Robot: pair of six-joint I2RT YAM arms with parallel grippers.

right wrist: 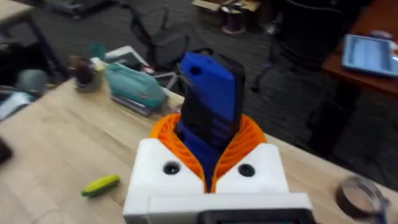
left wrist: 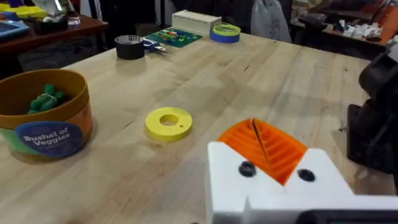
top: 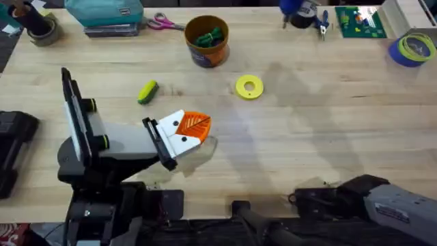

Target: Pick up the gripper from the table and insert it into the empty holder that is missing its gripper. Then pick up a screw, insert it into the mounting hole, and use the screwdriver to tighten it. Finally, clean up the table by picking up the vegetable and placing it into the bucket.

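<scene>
Orange ribbed pads on both arms now, so it looks like the finger is already seated and what's left is mostly cleanup. From the right wrist view, the right gripper (right wrist: 211,168) is clamped on the screwdriver (right wrist: 210,102), blue body standing up between the pads, carried over the table edge with the floor and clutter behind it, so I'd guess it's either done driving or just parking the tool. Can't see the dark tip, and I can't spot any screw or mounting hole, so no idea how tight anything is. The left gripper (top: 193,127) sits low over the wooden table (top: 321,116), and its pads (left wrist: 266,148) are pressed together with nothing between them, pointing toward the yellow disc (top: 249,87). That pose makes sense if it's just waiting its turn. The vegetable (top: 147,91), the yellow-green one, lies flat on the bare wood, close to the left arm and well short of the bucket (top: 207,41), which stands farther back with dark green pieces (left wrist: 45,100) already inside. It's also visible in the right wrist view, lying on its own. My read: the left arm is the obvious one to grab it since it's right there, but it'd need to open up first, and a small rounded toy like that could easily roll out of the pinch
</scene>
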